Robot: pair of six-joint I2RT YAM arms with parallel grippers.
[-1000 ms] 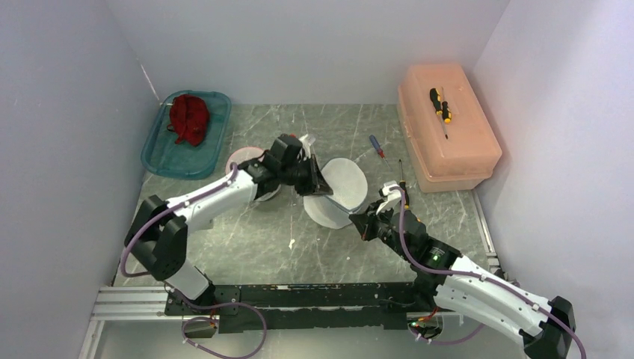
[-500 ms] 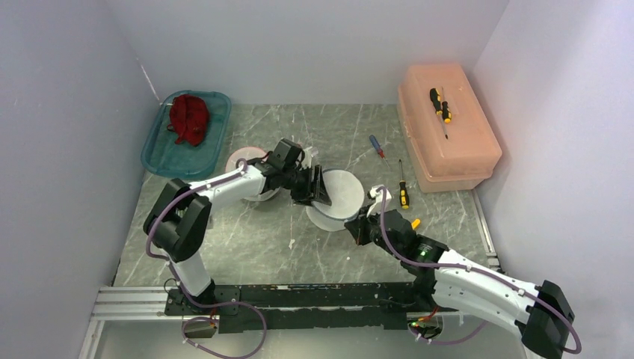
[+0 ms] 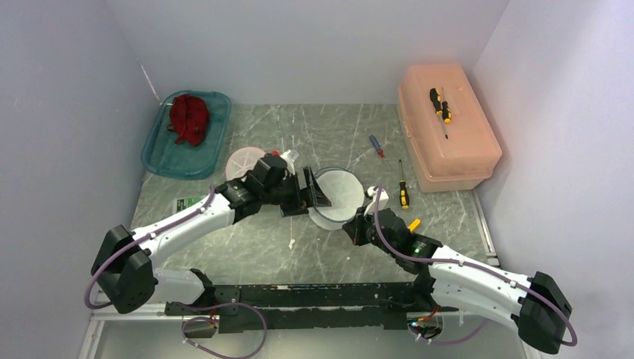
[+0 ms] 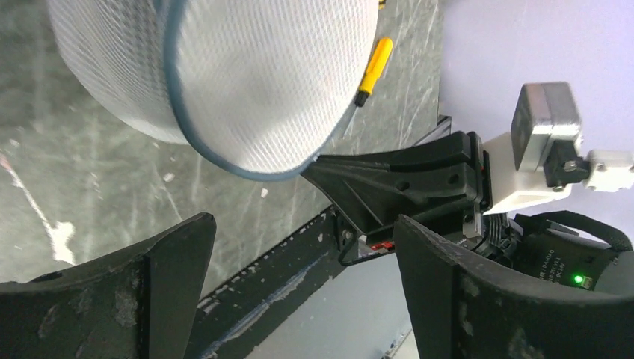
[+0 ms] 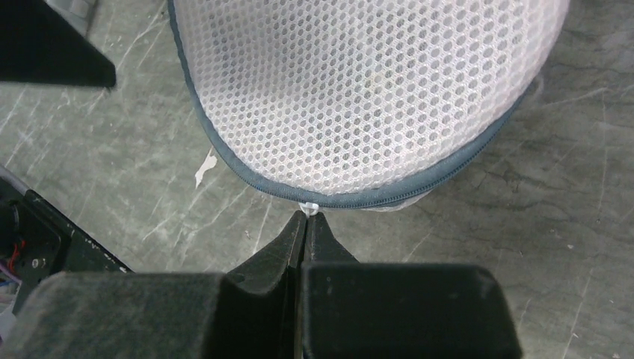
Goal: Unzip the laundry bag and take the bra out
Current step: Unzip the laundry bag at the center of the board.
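- Laundry bag (image 3: 334,196), white mesh with a grey-blue zip band (image 5: 224,161) round its rim, lies near the middle of the table (image 3: 247,239), puffed into a round shape.
- Right gripper (image 3: 354,226) reaches to the bag's near edge from the near right corner. Its jaws are pressed together on the small white zipper pull (image 5: 309,208), which sits on the zip band.
- Left gripper (image 3: 312,197) is just beside the bag's left side, jaws spread wide with nothing between them. In its wrist view the bag lies beyond both fingers (image 4: 112,299), apart from them.
- Only white netting shows through the mesh, so I cannot tell whether the bra is inside.
- Teal tray (image 3: 161,153) in the far left corner holds a bundle of red cloth (image 3: 188,118).
- Pale pink round piece (image 3: 241,159) lies between the tray and the bag, partly behind the left arm.
- Salmon plastic box (image 3: 456,142) runs along the right edge, with two yellow-and-black screwdrivers (image 3: 441,105) on its lid.
- Between bag and box on the table lie a blue-handled screwdriver (image 3: 377,146) and another yellow-and-black one (image 3: 403,194).
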